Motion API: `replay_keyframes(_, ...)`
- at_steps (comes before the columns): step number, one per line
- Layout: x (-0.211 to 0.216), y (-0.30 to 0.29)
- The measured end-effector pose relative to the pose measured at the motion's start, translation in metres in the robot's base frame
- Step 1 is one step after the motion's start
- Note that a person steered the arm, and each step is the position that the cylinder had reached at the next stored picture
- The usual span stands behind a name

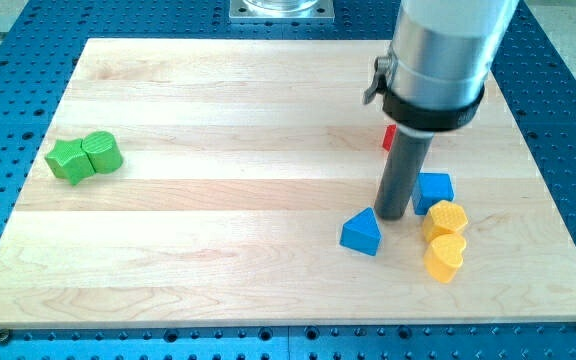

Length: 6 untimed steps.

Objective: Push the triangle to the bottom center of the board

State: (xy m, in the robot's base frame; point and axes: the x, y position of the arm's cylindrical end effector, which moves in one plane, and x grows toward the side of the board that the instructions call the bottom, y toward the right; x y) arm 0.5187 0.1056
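Note:
The blue triangle block point(361, 233) lies on the wooden board point(218, 200), right of centre and toward the view's bottom. My tip point(392, 217) stands just to the upper right of it, touching or nearly touching its top corner. A blue cube point(434, 190) sits right of the rod. The thick silver arm body hides part of the board above.
Two yellow blocks, one hexagonal point(449, 217) and one heart-like point(445, 257), lie right of the triangle. A red block point(389, 137) shows partly behind the rod. Two green blocks point(69, 160) point(102, 151) touch each other at the view's left. A blue perforated table surrounds the board.

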Motion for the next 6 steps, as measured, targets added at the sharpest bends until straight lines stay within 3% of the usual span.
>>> replay_keyframes(1, 0.036, -0.043)
replay_keyframes(3, 0.064, -0.036)
replay_keyframes(5, 0.075, -0.113)
replay_keyframes(6, 0.056, -0.111)
